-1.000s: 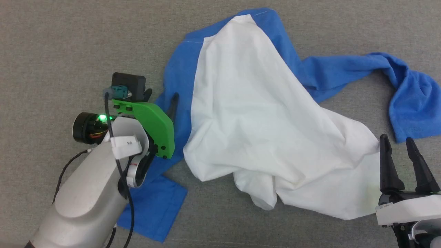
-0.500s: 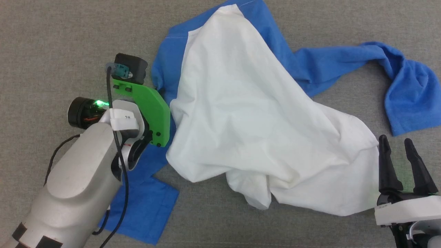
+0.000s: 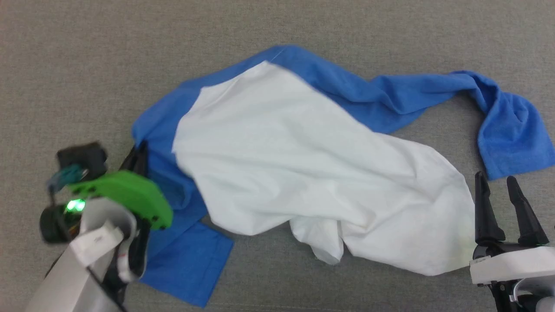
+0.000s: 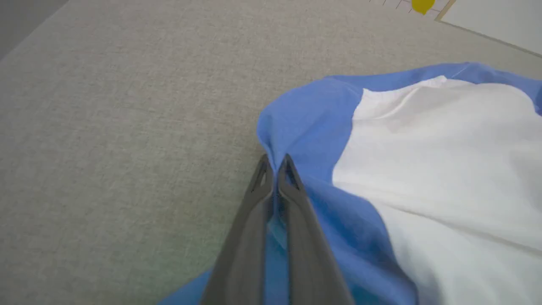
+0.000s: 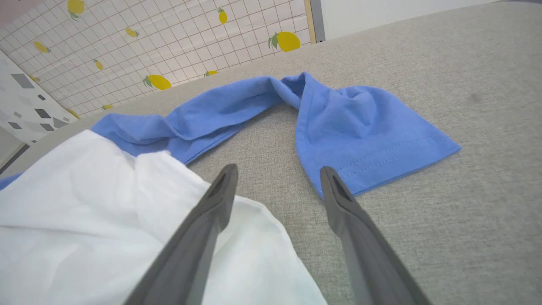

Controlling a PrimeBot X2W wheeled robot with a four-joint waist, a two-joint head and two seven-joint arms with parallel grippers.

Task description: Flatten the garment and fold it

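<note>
Right, your left hand (image 4: pixel 275 163) is pinched tight on a blue edge of the one shirt (image 3: pixel 303 164). Your right hand (image 3: pixel 495 178) gapes wide, holding nothing, just beside the white hem. Shirt lies crumpled on the grey table (image 3: pixel 65 65), with two sleeves: near sleeve (image 3: pixel 190 260) left, far sleeve (image 3: pixel 511 130) right.

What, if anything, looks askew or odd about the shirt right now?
The garment lies crumpled, not flat: the blue sleeve toward the right tool is twisted like a rope, the white hem is bunched, and the left tool is shut on the blue shoulder edge.
</note>
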